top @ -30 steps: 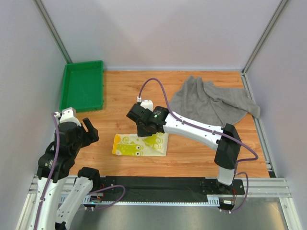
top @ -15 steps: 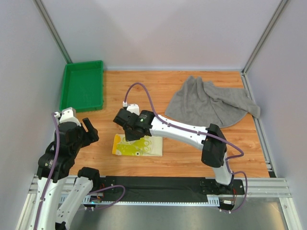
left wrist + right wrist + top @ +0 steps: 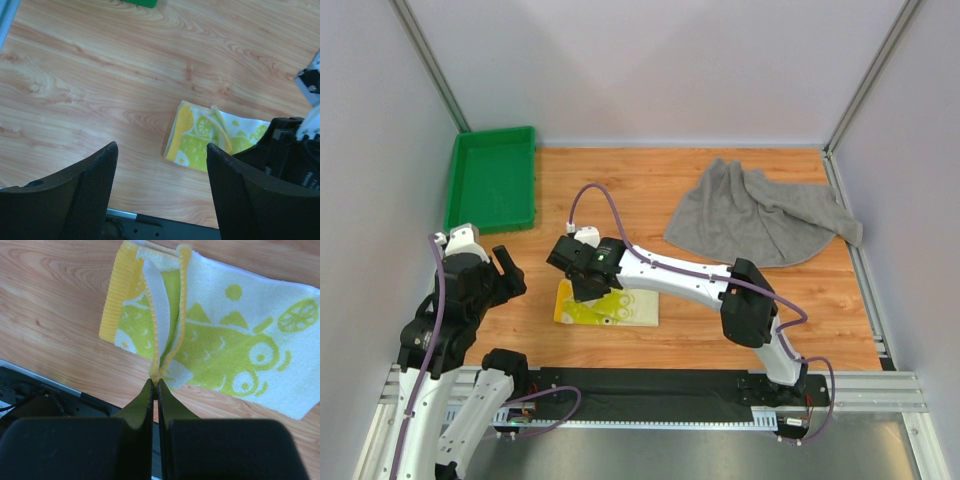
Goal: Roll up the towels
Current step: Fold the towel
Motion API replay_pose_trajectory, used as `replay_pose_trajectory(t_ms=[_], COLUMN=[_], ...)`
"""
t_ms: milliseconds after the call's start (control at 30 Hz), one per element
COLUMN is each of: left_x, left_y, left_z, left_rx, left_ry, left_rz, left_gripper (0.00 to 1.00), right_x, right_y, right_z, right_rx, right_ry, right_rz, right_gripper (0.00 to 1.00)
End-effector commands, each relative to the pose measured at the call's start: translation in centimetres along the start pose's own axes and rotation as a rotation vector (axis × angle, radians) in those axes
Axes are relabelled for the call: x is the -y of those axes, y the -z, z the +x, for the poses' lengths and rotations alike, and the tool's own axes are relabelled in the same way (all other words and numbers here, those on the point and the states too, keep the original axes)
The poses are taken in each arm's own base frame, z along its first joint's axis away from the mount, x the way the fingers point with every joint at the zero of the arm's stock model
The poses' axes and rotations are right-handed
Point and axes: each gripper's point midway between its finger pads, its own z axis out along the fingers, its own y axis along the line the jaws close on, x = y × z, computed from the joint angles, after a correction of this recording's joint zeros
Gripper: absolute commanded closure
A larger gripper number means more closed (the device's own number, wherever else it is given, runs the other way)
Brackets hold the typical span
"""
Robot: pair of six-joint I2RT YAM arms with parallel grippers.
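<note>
The small white-yellow towel [image 3: 620, 308] with a green-yellow print lies near the table's front edge, partly doubled over. My right gripper [image 3: 155, 381] is shut on its raised yellow hem, pinching two layers above the towel's left part [image 3: 225, 350]. From above, the right gripper [image 3: 588, 290] hangs over the towel's left half. The large grey towel [image 3: 760, 215] lies crumpled at the back right, untouched. My left gripper [image 3: 161, 147] stands open and empty at the left, held above the wood, with the printed towel [image 3: 197, 137] ahead of it to the right.
A green tray [image 3: 492, 178] sits at the back left corner. The right arm [image 3: 680, 275] stretches across the table's middle. Grey walls close in the table on three sides, and a black rail [image 3: 650, 385] runs along the front edge.
My right gripper has swung left across the printed towel, drawing its pinched edge leftward over the cloth. The towel's right end has pulled in slightly. The left arm has not moved.
</note>
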Motion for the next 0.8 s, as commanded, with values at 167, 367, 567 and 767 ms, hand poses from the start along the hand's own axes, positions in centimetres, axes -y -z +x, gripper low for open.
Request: replay_pose_trajectory(t_ms=[167, 367, 567, 767], left_x=[-0.1, -0.1, 0.1, 1.7], left_y=[0.2, 0.1, -0.2, -0.8], left_z=[-0.5, -0.5, -0.4, -0.1], left_rx=[0.021, 0.020, 0.005, -0.031], left_ry=[0.013, 0.014, 0.009, -0.035], left_rz=[-0.007, -0.008, -0.008, 0.071], left_gripper=[0.22, 0.22, 0.22, 0.23], right_x=[-4.5, -5.2, -6.2, -4.7], right_y=[-2.9, -5.1, -4.3, 1.9], right_z=[1.0, 2.5, 0.9, -2.6], right_rx=[-0.006, -0.040, 0.017, 0.129], right_ry=[0.041, 0.070, 0.124, 0.149], right_rz=[-0.128, -0.168, -0.211, -0.231], right_gripper=[1.00, 0.87, 0.32, 0.28])
